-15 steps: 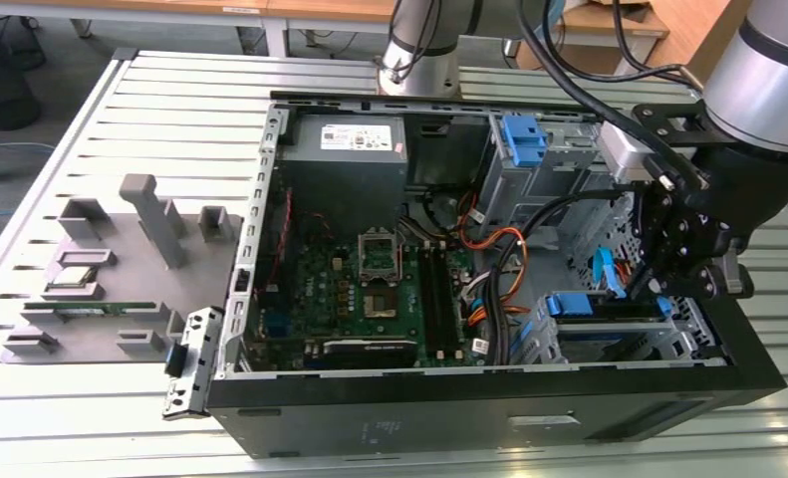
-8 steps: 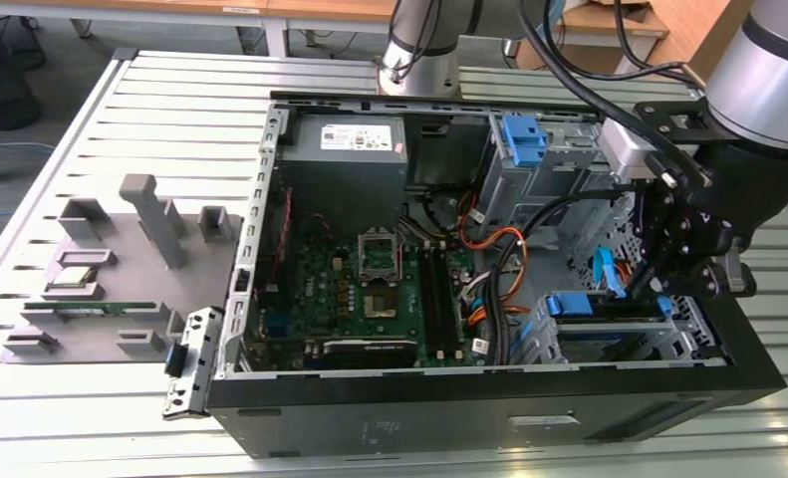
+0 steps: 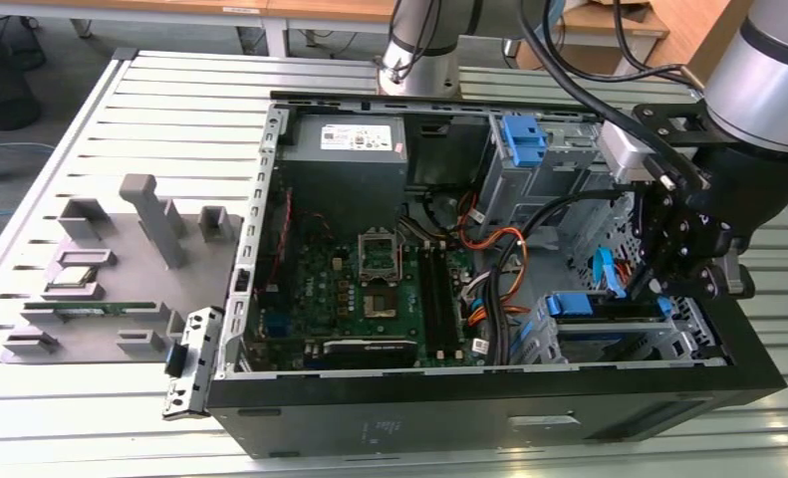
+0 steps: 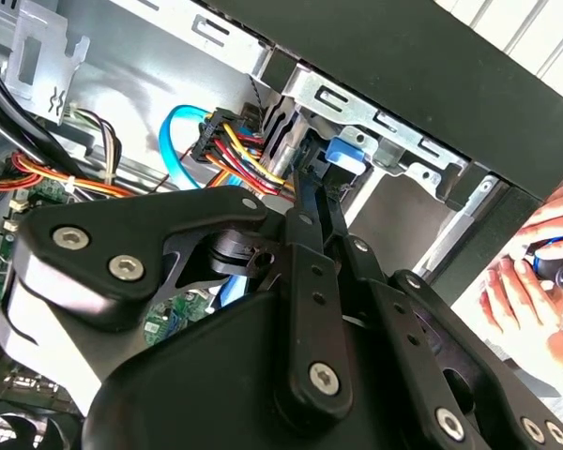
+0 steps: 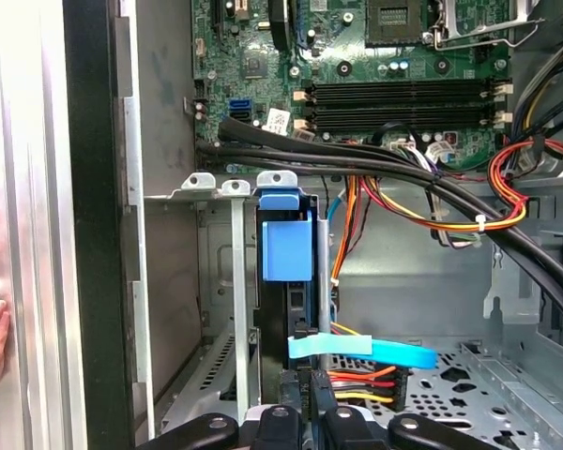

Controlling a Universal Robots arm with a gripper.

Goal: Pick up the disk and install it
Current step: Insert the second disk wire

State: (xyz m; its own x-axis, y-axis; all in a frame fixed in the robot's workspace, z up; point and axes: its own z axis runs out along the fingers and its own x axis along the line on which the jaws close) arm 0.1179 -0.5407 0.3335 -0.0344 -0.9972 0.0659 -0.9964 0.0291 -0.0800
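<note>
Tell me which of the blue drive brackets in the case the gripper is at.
The gripper is at the blue bracket in the drive bay near the case front, not the blue bracket further back, beside the grey power supply.

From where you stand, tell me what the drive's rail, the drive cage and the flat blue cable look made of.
Blue rail: looks like moulded plastic, uniform matte colour with soft edges.
Drive cage: likely bare sheet steel, dull grey, with folded tabs and punched holes.
Flat blue cable: appears to be a flexible plastic jacket, smooth and slightly glossy, bending in a gentle curve.
Gripper: black metal links with bolt heads, probably anodised.
</note>
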